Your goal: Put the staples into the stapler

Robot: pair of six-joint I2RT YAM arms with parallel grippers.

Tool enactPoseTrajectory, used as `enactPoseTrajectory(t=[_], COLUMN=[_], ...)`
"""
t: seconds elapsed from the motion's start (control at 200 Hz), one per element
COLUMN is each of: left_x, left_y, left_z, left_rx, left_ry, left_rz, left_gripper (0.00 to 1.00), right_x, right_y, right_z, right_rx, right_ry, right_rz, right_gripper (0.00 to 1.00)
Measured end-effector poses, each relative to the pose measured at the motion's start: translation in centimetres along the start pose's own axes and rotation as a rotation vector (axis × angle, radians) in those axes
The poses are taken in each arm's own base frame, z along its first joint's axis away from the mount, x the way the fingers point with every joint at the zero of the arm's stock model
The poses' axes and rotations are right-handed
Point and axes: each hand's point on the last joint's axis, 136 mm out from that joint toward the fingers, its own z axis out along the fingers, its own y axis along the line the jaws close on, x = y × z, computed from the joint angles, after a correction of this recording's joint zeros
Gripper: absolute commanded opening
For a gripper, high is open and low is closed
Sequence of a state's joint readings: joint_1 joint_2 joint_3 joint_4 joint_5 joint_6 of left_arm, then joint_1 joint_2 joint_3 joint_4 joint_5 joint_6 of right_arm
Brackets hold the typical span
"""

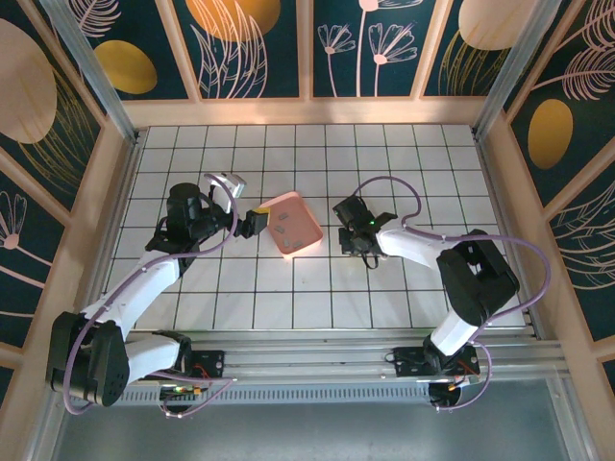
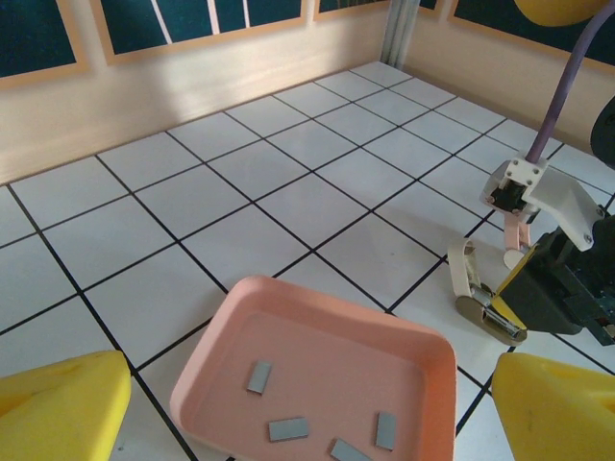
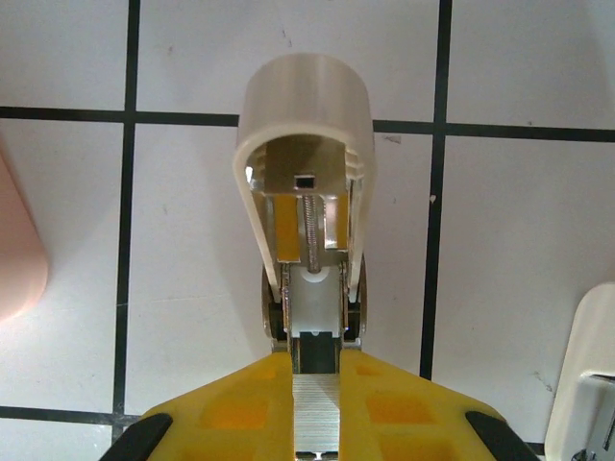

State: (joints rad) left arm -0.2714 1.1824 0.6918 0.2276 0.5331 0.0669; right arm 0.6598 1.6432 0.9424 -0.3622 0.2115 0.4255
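Right wrist: staple strip pinched in right claw (image 3: 315, 394) at the stapler's channel

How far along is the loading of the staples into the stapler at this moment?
Done: the stapler is open, with its top flipped up. In hand: the right gripper is shut on a staple strip, at the stapler's channel. The left gripper is open and empty beside the pink tray. Left: four staple strips lie in the tray. The held strip must be seated in the channel and let go, and then the top must be closed.
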Motion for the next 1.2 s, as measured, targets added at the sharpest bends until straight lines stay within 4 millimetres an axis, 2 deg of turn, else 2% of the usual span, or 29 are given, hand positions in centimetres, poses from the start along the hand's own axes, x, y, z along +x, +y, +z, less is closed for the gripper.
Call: enactPoseTrajectory(t=[0.445, 0.681, 0.966, 1.096, 1.201], left_x=[0.0, 0.0, 0.0, 0.0, 0.0], left_y=[0.0, 0.0, 0.0, 0.0, 0.0], left_z=[0.0, 0.0, 0.0, 0.0, 0.0], left_rx=[0.000, 0.000, 0.000, 0.000, 0.001], left_ry=[0.000, 0.000, 0.000, 0.000, -0.001], left_rz=[0.000, 0.000, 0.000, 0.000, -0.004], left_gripper=[0.96, 0.96, 0.96, 0.96, 0.95], right_x=[0.2, 0.3, 0.2, 0.0, -1.0], right_y=[0.0, 0.0, 0.0, -0.1, -0.2], right_z=[0.4, 0.4, 0.4, -0.3, -1.5], right_rx=[-0.001, -0.001, -0.001, -0.005, -0.024], right_ry=[0.003, 0.004, 0.004, -0.005, -0.038], right_rz=[0.000, 0.004, 0.003, 0.008, 0.034], right_gripper=[0.15, 0.25, 0.26, 0.26, 0.26])
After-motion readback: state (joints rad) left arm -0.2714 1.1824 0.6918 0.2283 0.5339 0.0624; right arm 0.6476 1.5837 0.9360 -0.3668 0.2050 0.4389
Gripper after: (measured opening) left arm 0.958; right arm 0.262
